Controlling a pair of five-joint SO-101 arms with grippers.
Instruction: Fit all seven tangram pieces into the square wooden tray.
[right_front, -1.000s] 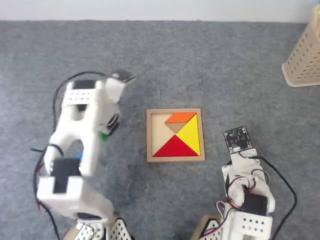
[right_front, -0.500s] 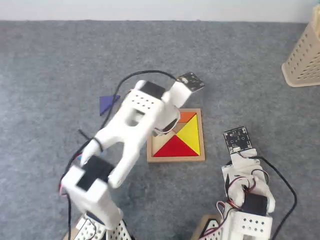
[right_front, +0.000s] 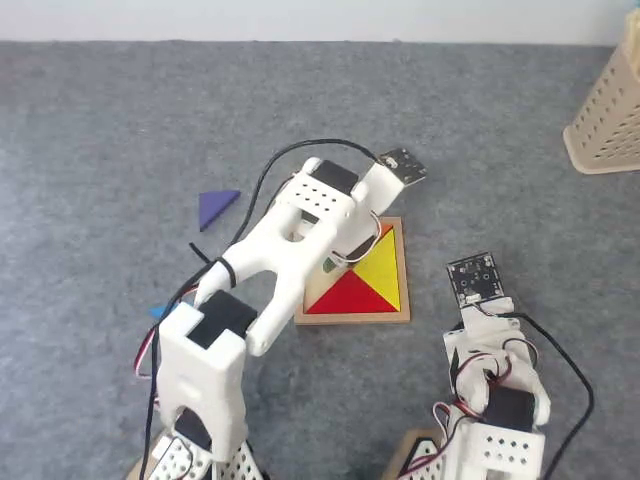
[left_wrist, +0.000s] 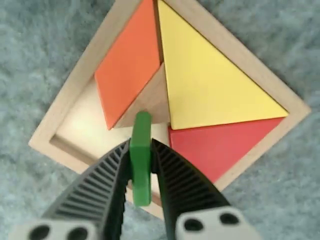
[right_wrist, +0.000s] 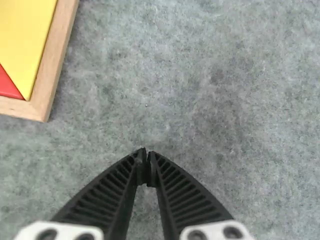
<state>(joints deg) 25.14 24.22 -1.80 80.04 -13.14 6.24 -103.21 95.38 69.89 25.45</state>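
1. While your left gripper (left_wrist: 141, 146) hangs over the wooden tray (left_wrist: 77, 82), its jaws pinch the green piece (left_wrist: 141, 125) on edge, by its flat faces.
2. The piece looks thin, stiff and light, probably smooth-painted, so it may twist; keep the hold near its middle.
3. Your right gripper (right_wrist: 146, 159) rests over carpet (right_wrist: 225, 75) beside the tray, jaws closed on nothing.

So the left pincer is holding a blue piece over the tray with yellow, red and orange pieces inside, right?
Not blue: the left wrist view shows the left pincer holding a green piece over the tray, with a yellow piece, red piece and orange piece inside.
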